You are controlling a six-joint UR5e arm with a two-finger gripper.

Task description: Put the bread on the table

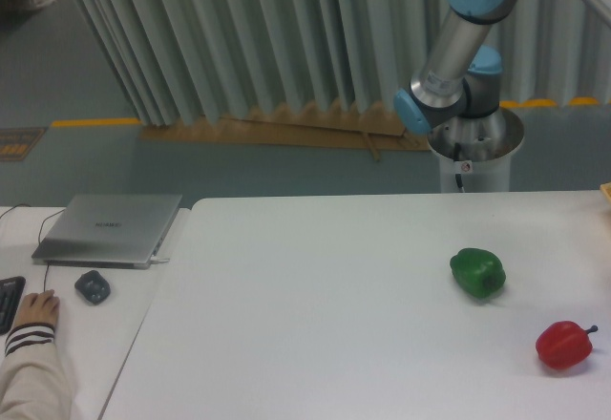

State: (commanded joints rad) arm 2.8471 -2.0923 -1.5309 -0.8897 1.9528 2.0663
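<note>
— Where is your gripper right now?

— Out of the picture. Only part of my arm [456,52] shows, rising from its round base [474,148] behind the far edge of the table [315,315] and leaving the frame at the top right. So whether my fingers are spread, pressed together or pinching something, I cannot tell.

— And the bread?

— I cannot make it out for certain. At the right edge of the frame, level with the table's far side, there is a small pale tan sliver [605,191], cut off by the border; too little of it shows to say what it is.

— What lies on the table, then?

— A green pepper [477,272] sits toward the right side, and a red pepper [564,345] lies nearer the front, right of the green one and well apart from it, its stem pointing right.

— Anything beside the table?

— To its left stands a narrower white desk [91,329] with a closed grey laptop [110,229] on it, a dark mouse [93,287] just in front of the laptop, and a person's hand [33,312] in a striped cuff resting left of the mouse, next to the corner of a keyboard [9,300].
</note>
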